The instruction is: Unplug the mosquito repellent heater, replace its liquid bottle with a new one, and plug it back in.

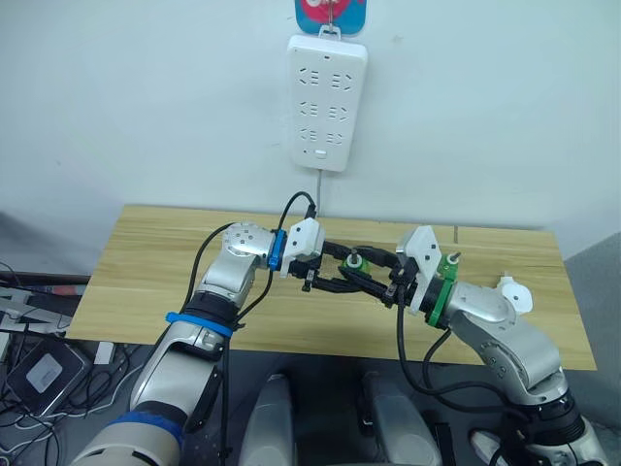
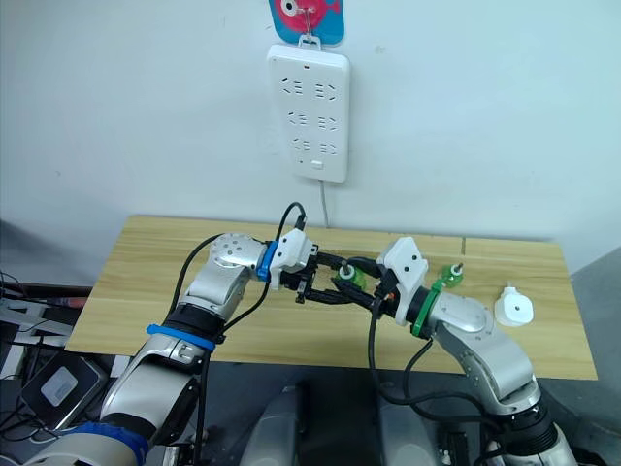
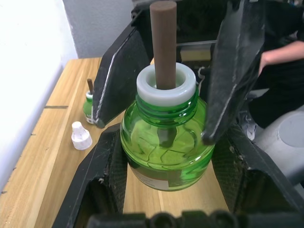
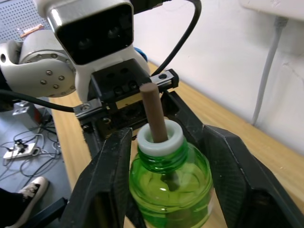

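Note:
A green liquid bottle [image 3: 166, 142] with a white collar and a brown wick is held upright above the table's middle. My left gripper [image 1: 349, 266] comes from the left and is shut on the bottle's lower body. Reaching in from the right, my right gripper [image 4: 168, 142] has its fingers against the bottle's shoulders, still closing on it. The mosquito repellent heater [image 1: 514, 294], small, white and rounded, lies unplugged on the table at the far right, apart from both grippers. A second green bottle [image 2: 451, 275] with a wick stands behind my right wrist.
A long white power strip [image 1: 327, 102] hangs on the wall above the wooden table [image 1: 155, 262], its cable running down to the table. A small white cap-like piece [image 3: 80, 135] sits near the second bottle. A person's arm [image 3: 280, 52] shows on the near side of the table.

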`<state>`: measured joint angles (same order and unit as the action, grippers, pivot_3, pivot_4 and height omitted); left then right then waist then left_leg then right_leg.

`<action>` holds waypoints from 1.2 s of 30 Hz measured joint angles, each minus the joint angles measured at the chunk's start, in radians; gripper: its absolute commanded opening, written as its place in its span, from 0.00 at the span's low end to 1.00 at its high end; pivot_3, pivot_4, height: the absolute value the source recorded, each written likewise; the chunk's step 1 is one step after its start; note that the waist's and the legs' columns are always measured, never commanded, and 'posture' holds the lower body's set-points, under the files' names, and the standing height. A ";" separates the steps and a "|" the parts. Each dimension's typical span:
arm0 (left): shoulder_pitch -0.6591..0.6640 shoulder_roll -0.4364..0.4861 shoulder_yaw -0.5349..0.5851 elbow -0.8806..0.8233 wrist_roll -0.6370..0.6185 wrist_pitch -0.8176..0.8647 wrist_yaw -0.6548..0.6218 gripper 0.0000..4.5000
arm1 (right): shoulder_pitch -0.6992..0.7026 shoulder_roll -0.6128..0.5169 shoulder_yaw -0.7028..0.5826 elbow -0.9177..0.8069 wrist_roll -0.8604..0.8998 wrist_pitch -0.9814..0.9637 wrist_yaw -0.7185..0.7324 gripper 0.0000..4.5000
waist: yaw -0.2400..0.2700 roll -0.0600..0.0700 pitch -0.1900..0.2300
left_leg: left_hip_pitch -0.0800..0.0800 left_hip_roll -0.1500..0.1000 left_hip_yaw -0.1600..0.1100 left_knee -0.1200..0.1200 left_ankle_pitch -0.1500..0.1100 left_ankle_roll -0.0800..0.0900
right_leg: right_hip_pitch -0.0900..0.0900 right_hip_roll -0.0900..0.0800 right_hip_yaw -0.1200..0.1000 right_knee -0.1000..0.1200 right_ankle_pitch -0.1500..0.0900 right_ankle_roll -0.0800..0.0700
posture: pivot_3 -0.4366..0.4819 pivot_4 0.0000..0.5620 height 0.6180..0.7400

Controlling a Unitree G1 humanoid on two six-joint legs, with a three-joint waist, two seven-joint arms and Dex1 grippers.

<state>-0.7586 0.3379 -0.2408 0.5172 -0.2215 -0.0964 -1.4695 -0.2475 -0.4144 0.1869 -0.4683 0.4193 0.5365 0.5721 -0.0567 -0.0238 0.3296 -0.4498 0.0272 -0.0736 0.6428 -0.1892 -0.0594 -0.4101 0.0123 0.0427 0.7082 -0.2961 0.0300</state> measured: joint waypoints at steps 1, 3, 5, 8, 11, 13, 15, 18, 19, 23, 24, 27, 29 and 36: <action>0.000 0.003 0.001 0.000 0.000 0.008 0.003 0.50 | -0.001 -0.002 0.002 0.000 -0.006 -0.009 0.009 0.27 | 0.000 0.000 0.000 | 0.000 0.000 0.000 0.000 0.000 0.000 | 0.000 0.000 0.000 0.000 0.000 0.000 | 0.44 0.50 1.00; 0.000 0.004 0.002 0.000 0.000 0.010 0.005 0.50 | -0.001 -0.002 0.005 0.002 -0.013 -0.022 0.017 0.19 | 0.000 0.000 0.000 | 0.000 0.000 0.000 0.000 0.000 0.000 | 0.000 0.000 0.000 0.000 0.000 0.000 | 0.44 0.50 1.00; 0.001 0.003 0.002 -0.002 0.000 0.016 0.006 0.50 | 0.002 -0.003 0.008 0.002 -0.024 -0.032 0.021 0.19 | 0.000 0.000 0.000 | 0.000 0.000 0.000 0.000 0.000 0.000 | 0.000 0.000 0.000 0.000 0.000 0.000 | 0.44 0.50 1.00; 0.002 0.001 0.002 -0.007 0.000 0.024 0.007 0.50 | 0.007 -0.003 0.009 0.003 -0.036 -0.047 0.028 0.19 | 0.001 0.000 0.000 | 0.000 0.000 0.000 0.000 0.000 0.000 | 0.000 0.000 0.000 0.000 0.000 0.000 | 0.43 0.48 1.00; 0.003 -0.009 0.016 -0.018 -0.014 0.042 0.019 0.72 | 0.018 0.011 -0.009 0.003 -0.021 -0.045 0.027 0.19 | 0.001 0.000 0.000 | 0.000 0.000 0.000 0.000 0.000 0.000 | 0.000 0.000 0.000 0.000 0.000 0.000 | 0.43 0.48 1.00; 0.003 -0.025 0.035 -0.045 -0.038 0.057 0.035 0.84 | 0.030 0.037 -0.031 0.003 0.006 -0.022 0.010 0.19 | 0.001 0.000 0.000 | 0.000 0.001 -0.001 0.000 0.000 0.000 | 0.000 -0.001 0.000 0.000 0.000 0.000 | 0.42 0.48 1.00; 0.008 -0.038 0.050 -0.072 -0.055 0.079 0.060 0.97 | 0.033 0.052 -0.067 0.003 0.035 -0.002 -0.015 0.19 | 0.000 0.000 -0.001 | 0.000 0.001 0.000 0.001 0.000 0.000 | 0.000 -0.002 0.000 0.001 0.000 0.000 | 0.42 0.48 1.00; 0.030 -0.046 0.075 -0.112 -0.074 0.099 0.104 1.00 | 0.045 0.067 -0.137 0.003 0.069 0.031 -0.059 0.19 | 0.000 0.000 -0.001 | 0.000 0.001 0.000 0.001 0.000 0.000 | 0.000 -0.002 0.000 0.001 0.000 0.000 | 0.41 0.48 1.00; 0.040 -0.058 0.084 -0.124 -0.078 0.106 0.126 1.00 | 0.047 0.090 -0.166 0.003 0.103 0.058 -0.086 0.19 | 0.000 0.000 -0.001 | 0.000 0.001 0.000 0.001 0.000 0.000 | 0.000 -0.002 0.000 0.001 0.000 0.000 | 0.41 0.48 1.00; 0.084 -0.126 0.120 -0.197 -0.093 0.114 0.260 1.00 | 0.028 0.209 -0.356 0.005 0.346 0.218 -0.275 0.19 | 0.000 0.000 -0.001 | 0.000 0.001 0.000 0.001 0.000 0.000 | 0.000 -0.003 0.000 0.002 0.000 0.000 | 0.41 0.49 1.00; 0.093 -0.140 0.123 -0.215 -0.092 0.113 0.288 1.00 | 0.017 0.219 -0.395 0.007 0.397 0.243 -0.313 0.19 | 0.000 0.000 -0.001 | 0.000 0.000 0.000 0.001 0.000 0.000 | 0.000 -0.004 0.000 0.002 0.000 0.000 | 0.41 0.49 1.00; 0.149 -0.188 0.130 -0.283 -0.082 0.092 0.395 1.00 | -0.025 0.253 -0.503 0.025 0.570 0.301 -0.450 0.19 | 0.000 0.001 -0.001 | 0.000 0.000 0.001 0.001 0.000 0.000 | 0.000 -0.004 0.001 0.003 0.000 0.000 | 0.41 0.49 1.00; 0.199 -0.219 0.123 -0.332 -0.066 0.075 0.462 1.00 | -0.045 0.269 -0.549 0.038 0.710 0.328 -0.546 0.19 | 0.000 0.001 -0.001 | 0.000 0.001 0.001 0.000 0.000 0.000 | 0.000 -0.004 0.001 0.003 0.000 0.000 | 0.41 0.49 1.00; 0.234 -0.258 0.108 -0.403 -0.042 0.061 0.599 1.00 | -0.053 0.239 -0.555 0.058 1.045 0.339 -0.751 0.19 | -0.001 0.001 -0.002 | 0.000 -0.001 0.002 0.001 0.000 0.000 | 0.000 -0.003 0.002 0.003 0.000 0.000 | 0.42 0.49 1.00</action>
<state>-0.5246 0.0797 -0.1327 0.1142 -0.2630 -0.0357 -0.8708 -0.3004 -0.1754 -0.3683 -0.4105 1.4646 0.8757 -0.1788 -0.0575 -0.0229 0.3280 -0.4497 0.0267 -0.0720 0.6437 -0.1890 -0.0594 -0.4100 0.0094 0.0444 0.7110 -0.2960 0.0298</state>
